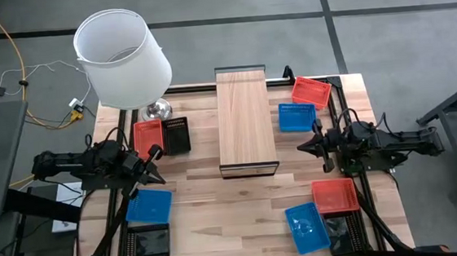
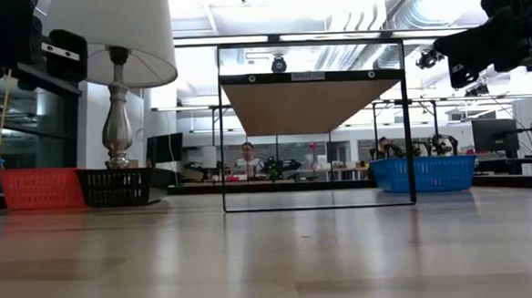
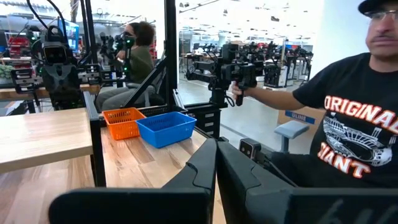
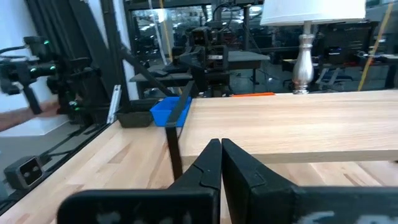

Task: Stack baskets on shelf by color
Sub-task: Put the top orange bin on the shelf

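The shelf (image 1: 245, 122) stands mid-table with a bare light-wood top; it also shows in the low view (image 2: 311, 101). On the left, a red basket (image 1: 147, 137) and a black basket (image 1: 177, 135) lie far, and a blue basket (image 1: 149, 206) and a black basket (image 1: 148, 242) lie near. On the right, a red basket (image 1: 311, 92) and a blue basket (image 1: 296, 117) lie far, and a red basket (image 1: 335, 195), a blue basket (image 1: 306, 226) and a black basket (image 1: 347, 231) lie near. My left gripper (image 3: 216, 149) is shut and empty, above the table beside the left red basket. My right gripper (image 4: 221, 146) is shut and empty, right of the shelf.
A lamp with a white shade (image 1: 122, 56) stands at the far left corner, its metal foot (image 1: 158, 111) beside the black basket. Dark frame rails run along the table's left and right edges. People stand and sit in the room beyond the table (image 3: 348, 124).
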Robot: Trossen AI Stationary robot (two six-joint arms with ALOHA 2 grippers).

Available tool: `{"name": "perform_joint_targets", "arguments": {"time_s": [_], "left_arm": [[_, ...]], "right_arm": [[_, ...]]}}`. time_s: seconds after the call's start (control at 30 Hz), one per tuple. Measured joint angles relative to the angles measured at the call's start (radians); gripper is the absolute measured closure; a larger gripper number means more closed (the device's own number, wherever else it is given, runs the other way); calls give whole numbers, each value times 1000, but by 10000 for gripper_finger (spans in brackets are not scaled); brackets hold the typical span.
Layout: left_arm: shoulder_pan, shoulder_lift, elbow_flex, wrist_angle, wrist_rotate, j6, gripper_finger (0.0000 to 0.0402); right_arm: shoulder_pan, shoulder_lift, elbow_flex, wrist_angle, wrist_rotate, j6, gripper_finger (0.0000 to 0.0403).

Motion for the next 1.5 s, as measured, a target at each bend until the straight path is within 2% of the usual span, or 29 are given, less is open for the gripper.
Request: {"name": "perform_joint_targets", "arguments": {"time_s": [0.13, 0.2, 0.27, 0.4, 0.47, 0.57, 0.67, 0.8, 0.87, 1.0, 1.13, 1.3, 1.5], "left_arm": [[0, 0, 0, 0, 0, 0, 401], [0, 0, 0, 0, 0, 0, 401], [0, 0, 0, 0, 0, 0, 401], [0, 0, 0, 0, 0, 0, 401], [0, 0, 0, 0, 0, 0, 401], [0, 0, 0, 0, 0, 0, 401], [0, 0, 0, 0, 0, 0, 401], [0, 0, 0, 0, 0, 0, 401], [0, 0, 0, 0, 0, 0, 401], [0, 0, 0, 0, 0, 0, 401], [0, 0, 0, 0, 0, 0, 401], [0, 0, 0, 0, 0, 0, 401], [0, 0, 0, 0, 0, 0, 401]], "right_arm": [[0, 0, 1, 6, -1, 62, 402], [0, 0, 2, 63, 36, 45, 402], [0, 2, 2, 166, 114, 28, 402], [-1, 23, 2, 375, 382, 28, 402], [-1, 59, 4, 426, 442, 11, 402], [-3, 155, 51, 397, 557, -16, 402], [-29, 289, 142, 330, 768, -5, 402], [-103, 479, 301, 102, 1060, 100, 402], [-162, 564, 386, -52, 1133, 187, 402], [-303, 728, 547, -372, 1100, 399, 400], [-442, 875, 631, -617, 1043, 586, 373], [-578, 1008, 647, -746, 992, 725, 302], [-663, 1130, 647, -794, 959, 841, 223]]}}
